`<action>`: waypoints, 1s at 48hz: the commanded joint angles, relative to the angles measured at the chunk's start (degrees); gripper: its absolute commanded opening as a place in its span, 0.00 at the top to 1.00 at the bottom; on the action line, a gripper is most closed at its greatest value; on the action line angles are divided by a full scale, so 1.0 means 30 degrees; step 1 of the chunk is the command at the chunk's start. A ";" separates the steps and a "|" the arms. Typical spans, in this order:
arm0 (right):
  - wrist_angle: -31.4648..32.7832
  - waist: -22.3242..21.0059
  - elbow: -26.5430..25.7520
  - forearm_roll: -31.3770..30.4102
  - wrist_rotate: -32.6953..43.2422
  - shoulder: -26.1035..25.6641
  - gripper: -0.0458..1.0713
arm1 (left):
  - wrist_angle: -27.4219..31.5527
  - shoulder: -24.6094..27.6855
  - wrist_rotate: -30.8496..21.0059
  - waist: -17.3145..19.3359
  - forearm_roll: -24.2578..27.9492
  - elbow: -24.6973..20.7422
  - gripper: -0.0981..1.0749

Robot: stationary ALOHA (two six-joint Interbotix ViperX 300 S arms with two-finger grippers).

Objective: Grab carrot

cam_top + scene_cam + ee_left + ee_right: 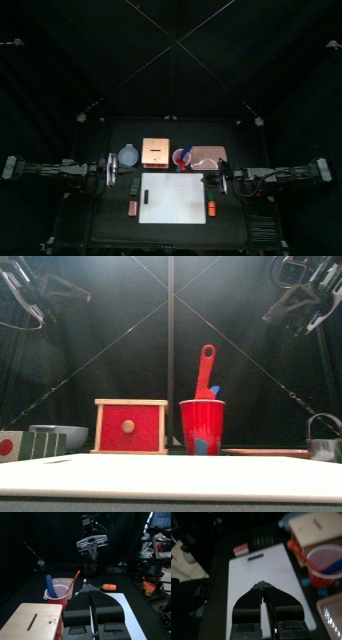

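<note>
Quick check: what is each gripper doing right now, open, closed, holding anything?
Left gripper: fingers closed, holding nothing.
Right gripper: fingers closed, holding nothing, above the white sheet.

Top camera looks straight down from high; table [100, 190] small, central. Front camera sits at table edge, level, across white sheet from red cup [202, 426]. Both wrist cameras look past own jaws, sharing white sheet [261, 567].

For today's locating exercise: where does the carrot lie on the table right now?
In the top view the carrot lies at the right edge of the white sheet, near the table's front, on the right arm's side. The duller reddish piece lies opposite, off the sheet's left edge.
</note>
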 commanded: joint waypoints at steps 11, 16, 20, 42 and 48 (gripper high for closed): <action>0.4863 0.0439 -0.0820 0.0059 0.7705 0.0000 0.87 | -0.0586 0.0850 -0.0029 0.0498 0.0000 -0.0322 0.91; 0.4863 0.1553 -0.0703 -0.0176 1.1221 0.0176 0.87 | -0.0996 0.1025 -0.0029 0.0586 0.0000 -0.0352 0.91; 0.5127 0.2578 -0.0586 -0.0791 1.4268 0.0439 0.87 | -0.1172 0.1025 0.0000 0.0791 0.0000 -0.0352 0.91; 0.5684 0.8994 -0.0732 -0.7383 2.9824 0.3018 0.74 | -0.1553 0.1025 0.0029 0.1758 0.0000 -0.0264 0.91; 0.5654 1.0254 -0.0850 -0.8174 3.2666 0.3955 0.63 | -0.1553 0.1025 0.0029 0.1787 0.0000 -0.0264 0.91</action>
